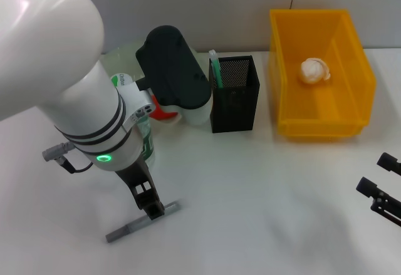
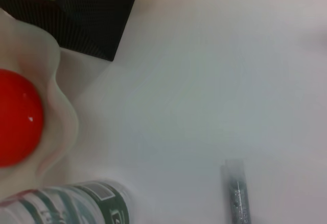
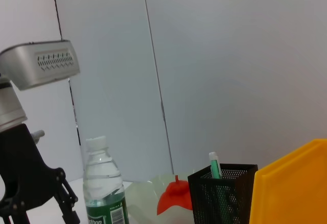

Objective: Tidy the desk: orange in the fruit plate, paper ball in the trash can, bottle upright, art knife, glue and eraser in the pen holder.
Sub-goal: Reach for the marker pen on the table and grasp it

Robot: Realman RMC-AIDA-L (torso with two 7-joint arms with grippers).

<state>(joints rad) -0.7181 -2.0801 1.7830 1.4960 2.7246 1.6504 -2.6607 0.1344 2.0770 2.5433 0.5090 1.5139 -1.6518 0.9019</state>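
My left gripper [image 1: 152, 210] reaches down to the right end of the grey art knife [image 1: 141, 222], which lies flat on the table [image 1: 250, 193]; the knife [image 2: 236, 197] also shows in the left wrist view. The bottle [image 1: 146, 140] stands upright behind the arm, seen again as the bottle [image 3: 104, 188]. A reddish orange [image 2: 15, 117] sits in the pale fruit plate [image 2: 56, 81]. The paper ball [image 1: 315, 70] lies in the yellow trash can [image 1: 351, 68]. A green and white stick [image 1: 215, 68] stands in the black pen holder [image 1: 235, 93]. The eraser is out of view. My right gripper [image 1: 378, 175] is open at the right edge.
The fruit plate [image 1: 122, 56] is mostly hidden behind my left arm. Pen holder and trash can stand side by side at the back, against a grey wall. White tabletop stretches between the knife and my right gripper.
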